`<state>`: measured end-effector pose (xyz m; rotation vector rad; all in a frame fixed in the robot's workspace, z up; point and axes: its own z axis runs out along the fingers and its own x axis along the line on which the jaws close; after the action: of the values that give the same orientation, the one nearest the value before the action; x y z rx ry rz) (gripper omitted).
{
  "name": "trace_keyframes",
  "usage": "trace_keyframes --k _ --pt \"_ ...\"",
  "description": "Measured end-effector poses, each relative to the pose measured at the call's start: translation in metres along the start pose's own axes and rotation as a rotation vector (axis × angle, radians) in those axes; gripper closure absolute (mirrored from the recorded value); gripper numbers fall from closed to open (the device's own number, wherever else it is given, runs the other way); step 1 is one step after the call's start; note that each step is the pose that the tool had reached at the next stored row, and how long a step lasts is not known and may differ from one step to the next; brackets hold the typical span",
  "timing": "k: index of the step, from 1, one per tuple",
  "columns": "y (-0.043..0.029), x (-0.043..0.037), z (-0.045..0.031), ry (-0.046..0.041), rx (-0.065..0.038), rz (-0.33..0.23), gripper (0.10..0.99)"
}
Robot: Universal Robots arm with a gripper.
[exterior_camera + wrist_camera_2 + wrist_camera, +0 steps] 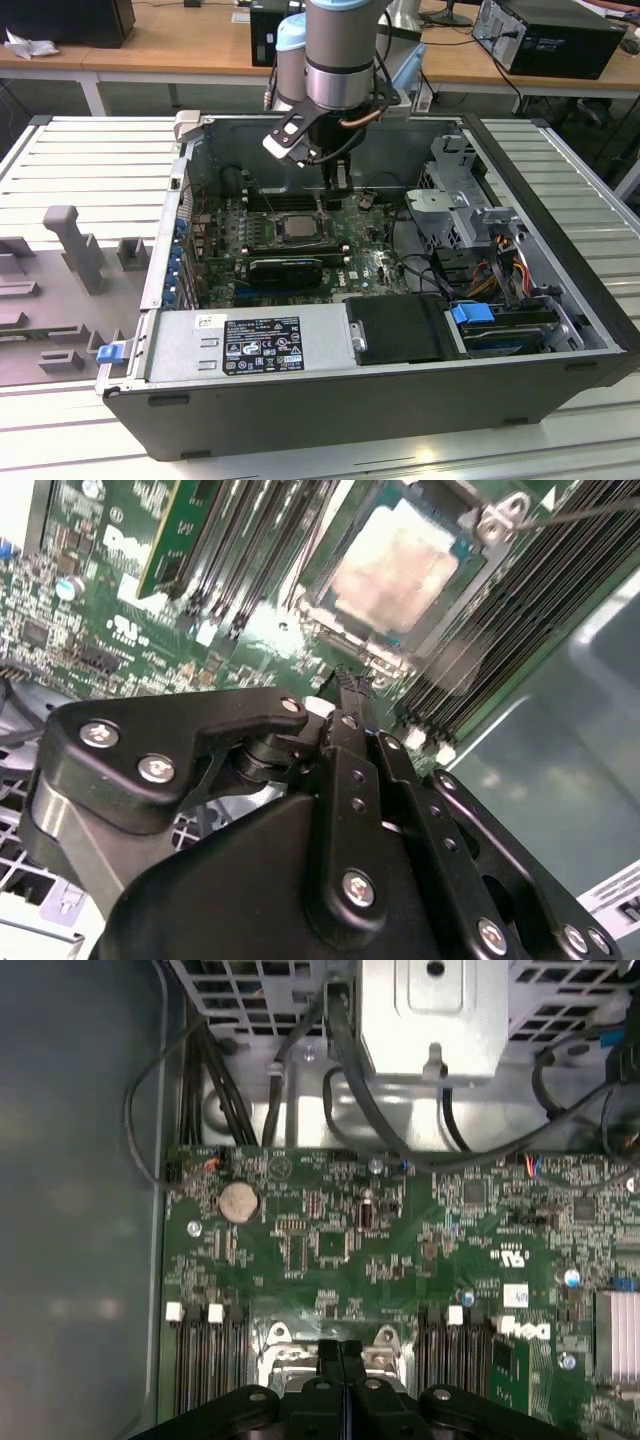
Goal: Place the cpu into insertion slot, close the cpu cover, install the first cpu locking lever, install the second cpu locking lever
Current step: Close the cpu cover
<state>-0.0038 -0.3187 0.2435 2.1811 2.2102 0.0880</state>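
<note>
Leftmost, at the exterior view's left, grey moulded blocks [75, 245] stand on the slatted surface [90, 150] beside the open computer case [330, 400]. Further right, inside the case, the cpu [297, 228] sits in the insertion slot [262, 228] on the green motherboard [375, 265] — pale top up. In the second wrist view the cpu cover [445, 600] lies flat around it. Just past the slot's far edge the claw [338, 182] hangs from the arm, touching neither chip nor cover. In the first wrist view its fingers [328, 1355] are clenched together, with nothing between them. Rightmost are a metal drive cage [460, 200] and, nearer, a blue-tabbed drive [475, 312].
</note>
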Motion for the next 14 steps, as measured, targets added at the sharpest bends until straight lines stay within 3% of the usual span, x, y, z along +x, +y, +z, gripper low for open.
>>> trace_keyframes --k 5,11,14 --pt "-0.0122 0.0002 -0.0001 0.0004 0.0 -0.001 0.98" --pt "-0.0172 0.0 0.0107 0.0047 0.001 -0.043 0.98" --pt "-0.0202 0.0003 0.012 0.005 0.006 -0.045 0.98"
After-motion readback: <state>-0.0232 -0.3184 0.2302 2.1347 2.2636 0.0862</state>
